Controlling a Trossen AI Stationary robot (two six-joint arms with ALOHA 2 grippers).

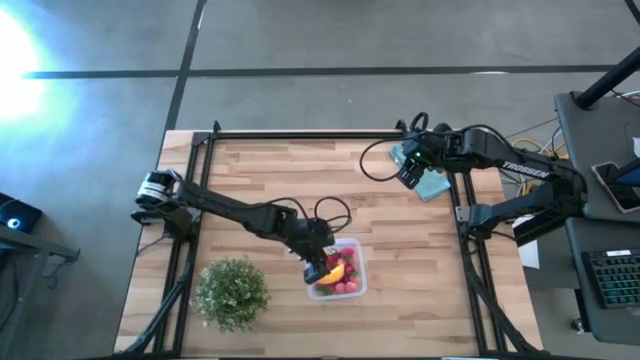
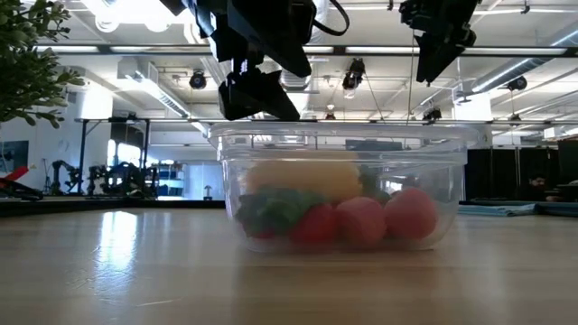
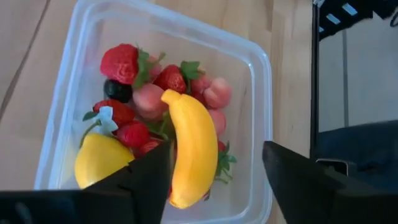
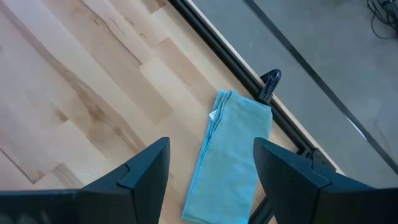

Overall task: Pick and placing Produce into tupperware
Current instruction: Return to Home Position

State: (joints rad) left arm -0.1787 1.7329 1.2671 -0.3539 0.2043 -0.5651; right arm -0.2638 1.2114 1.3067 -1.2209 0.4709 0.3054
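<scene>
The clear tupperware (image 1: 358, 262) (image 3: 264, 74) stands on the wooden table near its front edge. In it lie red and pink berries (image 3: 121, 62), a dark one (image 3: 117, 91), a yellow lemon (image 3: 99, 158) and a yellow-orange banana (image 3: 193, 146), which rests on top of the berries. My left gripper (image 3: 214, 155) (image 1: 318, 268) hangs open just above the box's rim (image 2: 257, 95), with the banana below and between its fingers. My right gripper (image 1: 410, 175) (image 4: 211, 149) waits open above the table's far right part.
A bushy green potted plant (image 1: 232, 292) stands left of the tupperware near the front edge. A folded teal cloth (image 4: 230, 149) lies below my right gripper by the table's right rail (image 4: 273, 81). Bare wood lies between the two arms.
</scene>
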